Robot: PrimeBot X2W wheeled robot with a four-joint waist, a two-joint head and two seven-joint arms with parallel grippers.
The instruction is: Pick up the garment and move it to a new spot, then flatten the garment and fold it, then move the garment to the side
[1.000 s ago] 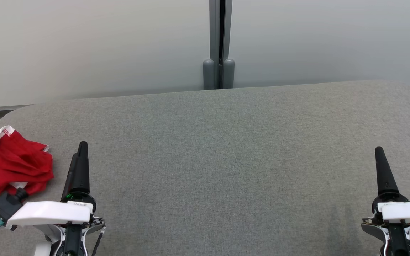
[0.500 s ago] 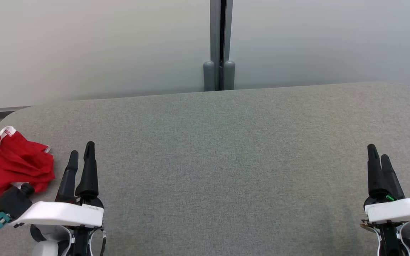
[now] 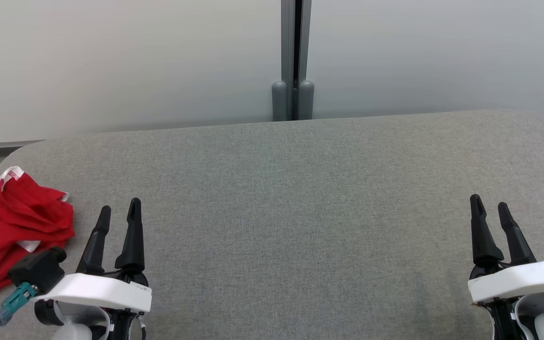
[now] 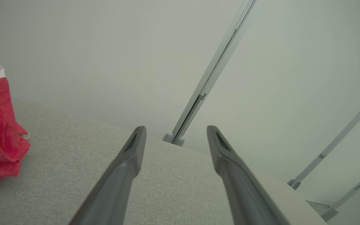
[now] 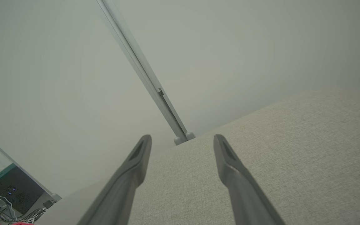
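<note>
With left end effector [image 3: 120,204] and right end effector [image 3: 488,201] open and empty, best pinch the crumpled red-and-white cloth jersey [image 3: 17,222] at nine o'clock.

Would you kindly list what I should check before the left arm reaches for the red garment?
1. Jaws of the left gripper open: ok.
2. Jaws of the right gripper open: ok.
3. Neither gripper holding anything: ok.
4. The garment on the grey fabric surface, left of the left gripper: ok.
5. The garment flat: not ok, crumpled.
6. The garment's full outline: cannot tell, cut by the head view's edge.
</note>
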